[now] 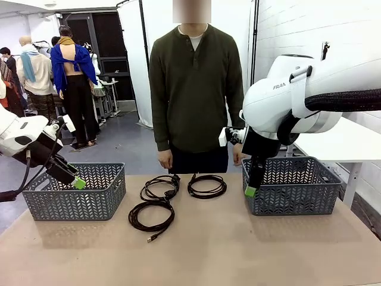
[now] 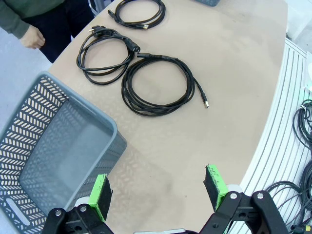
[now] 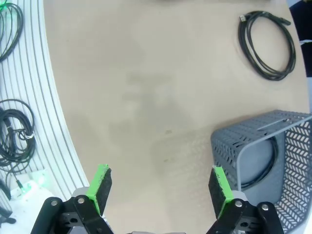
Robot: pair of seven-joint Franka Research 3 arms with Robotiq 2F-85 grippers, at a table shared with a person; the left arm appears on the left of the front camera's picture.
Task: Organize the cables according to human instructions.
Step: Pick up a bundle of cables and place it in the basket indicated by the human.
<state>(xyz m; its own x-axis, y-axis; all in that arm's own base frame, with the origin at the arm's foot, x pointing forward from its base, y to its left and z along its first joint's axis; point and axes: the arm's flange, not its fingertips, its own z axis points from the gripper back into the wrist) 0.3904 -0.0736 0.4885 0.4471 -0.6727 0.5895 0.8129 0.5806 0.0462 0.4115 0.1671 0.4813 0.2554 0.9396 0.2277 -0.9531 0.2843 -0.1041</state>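
While three cables (image 1: 168,192) await sorting on the desk (image 1: 238,250), left claw (image 2: 158,187) and right claw (image 3: 161,183) hover spread, empty. A fourth possibly lies inside the right basket (image 1: 292,196).

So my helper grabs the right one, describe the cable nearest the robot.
On the tan table, look between the left grey basket and the right grey basket. The USB cable lies alone in front of the two other coils; its loose metal plug points toward the robot.
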